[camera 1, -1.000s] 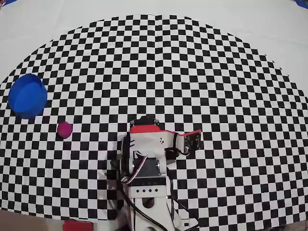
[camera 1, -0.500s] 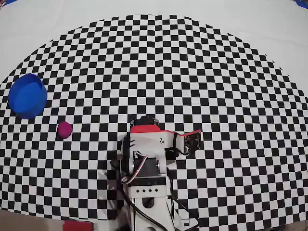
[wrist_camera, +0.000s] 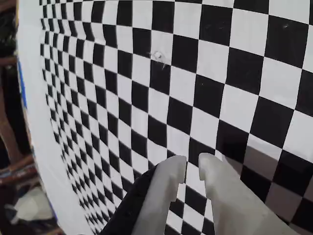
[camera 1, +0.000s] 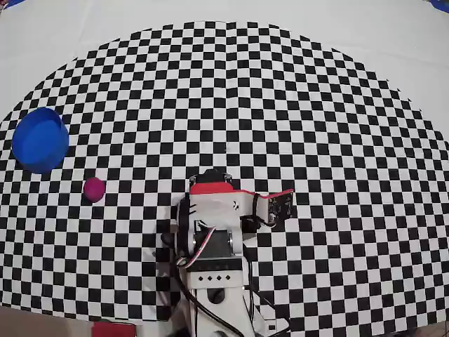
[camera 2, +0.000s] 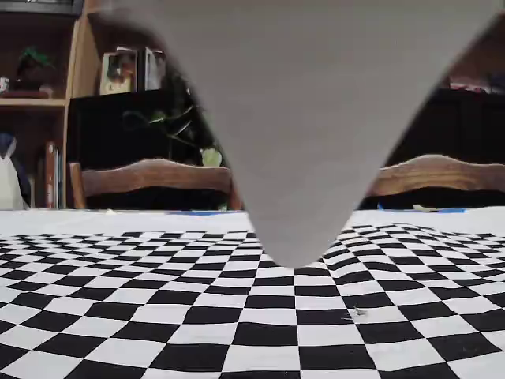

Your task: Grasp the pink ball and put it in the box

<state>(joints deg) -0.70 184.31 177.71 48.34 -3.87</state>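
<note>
In the overhead view the pink ball lies on the checkered mat at the left. The box, a round blue container, stands just up and left of it, about two squares away. The arm is folded at the bottom centre, well to the right of the ball, and its own body hides the gripper there. In the wrist view the gripper hovers over bare checkers. Its white fingers stand almost together with a thin slit and nothing between them. Neither ball nor box shows in the wrist view.
The mat's curved edge gives way to plain white tablecloth. In the fixed view a blurred grey part of the arm fills the middle, with chair backs and shelves behind the table.
</note>
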